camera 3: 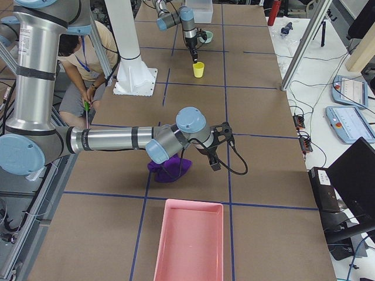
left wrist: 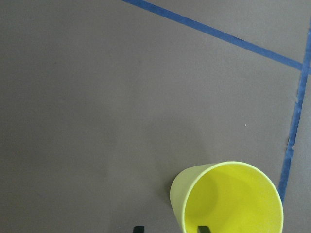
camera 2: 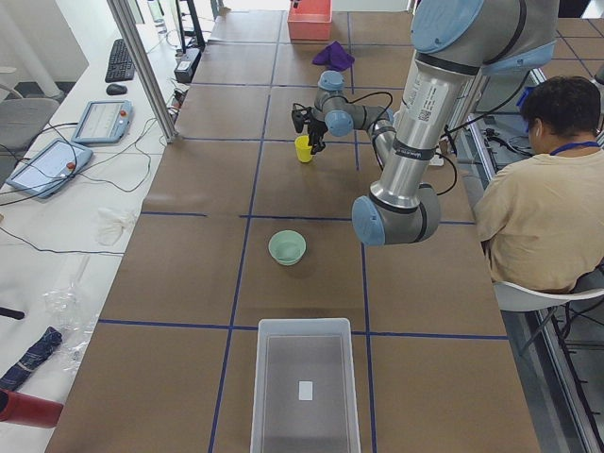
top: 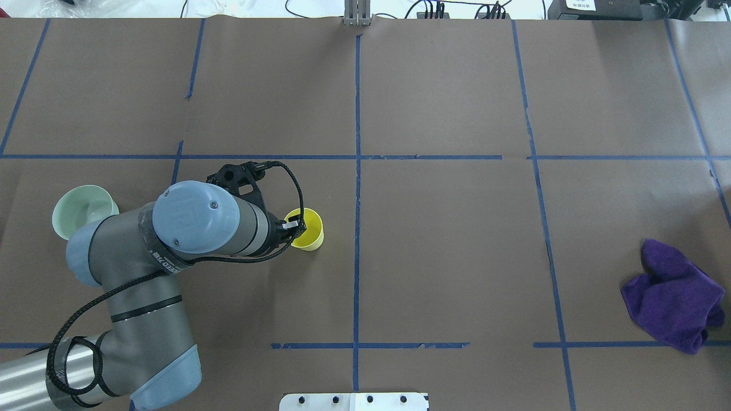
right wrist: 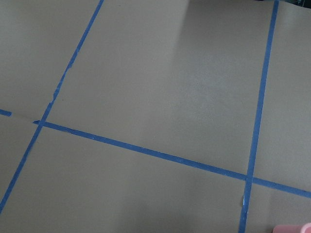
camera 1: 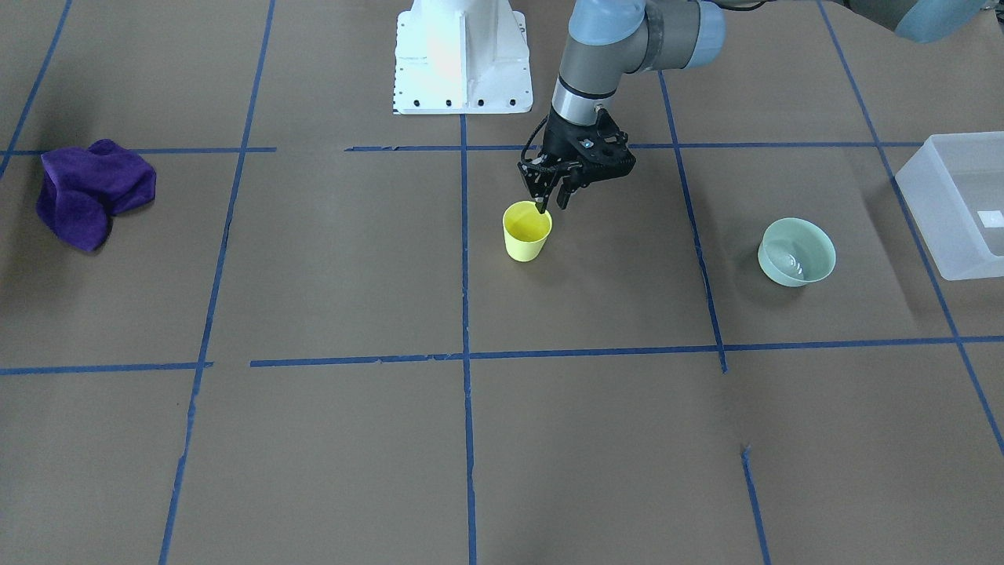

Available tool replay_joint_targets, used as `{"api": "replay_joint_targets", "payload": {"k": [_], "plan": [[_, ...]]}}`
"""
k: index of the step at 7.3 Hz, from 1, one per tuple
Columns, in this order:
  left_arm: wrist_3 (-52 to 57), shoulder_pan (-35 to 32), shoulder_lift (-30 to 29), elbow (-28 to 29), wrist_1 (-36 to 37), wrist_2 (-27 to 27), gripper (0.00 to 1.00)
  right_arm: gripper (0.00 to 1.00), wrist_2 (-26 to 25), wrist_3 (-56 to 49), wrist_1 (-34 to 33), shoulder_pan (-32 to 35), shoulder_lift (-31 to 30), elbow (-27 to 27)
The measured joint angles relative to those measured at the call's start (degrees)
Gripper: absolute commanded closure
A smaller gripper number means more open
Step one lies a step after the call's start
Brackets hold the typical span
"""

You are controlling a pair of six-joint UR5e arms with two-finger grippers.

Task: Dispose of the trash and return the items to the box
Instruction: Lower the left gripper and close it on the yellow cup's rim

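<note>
Box (camera 1: pixel 931 213) sits at right edge. Left gripper (camera 1: pixel 551 205), frame centre, jaws apart, straddles wall of upright cup (camera 1: pixel 525 235). You're at grasp step; next, likely: pinch wall, lift, carry frame-right to box. Right gripper (camera 3: pixel 214 165): state unreadable.

Nothing is read with confidence. Lettering is printed on a label strip (top: pixel 164 260) on the left arm (top: pixel 143 308), but it is too skewed to be made out. The white sticker (camera 2: pixel 305 390) in the box (camera 2: pixel 259 396) is not resolved.
</note>
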Motion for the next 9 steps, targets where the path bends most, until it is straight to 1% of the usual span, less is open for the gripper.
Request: {"api": "replay_joint_targets", "payload": {"k": [1, 3, 5, 7, 9], "plan": [[0.1, 0.1, 0.0, 0.0, 0.0, 0.0, 0.72, 0.0, 0.0, -0.1, 0.0, 0.0, 0.0, -0.1], [0.4, 0.1, 0.0, 0.0, -0.1, -0.1, 0.68, 0.0, 0.0, -0.1, 0.0, 0.0, -0.1, -0.2], [0.8, 0.1, 0.0, 0.0, -0.1, -0.2, 0.68, 0.0, 0.0, -0.2, 0.0, 0.0, -0.1, -0.2], [1.0, -0.4, 0.0, 0.0, -0.2, -0.4, 0.61, 0.0, 0.0, -0.2, 0.0, 0.0, -0.1, -0.2], [2.8, -2.3, -0.1, 0.0, -0.2, -1.7, 0.6, 0.0, 0.0, -0.2, 0.0, 0.0, -0.1, -0.2]]}}
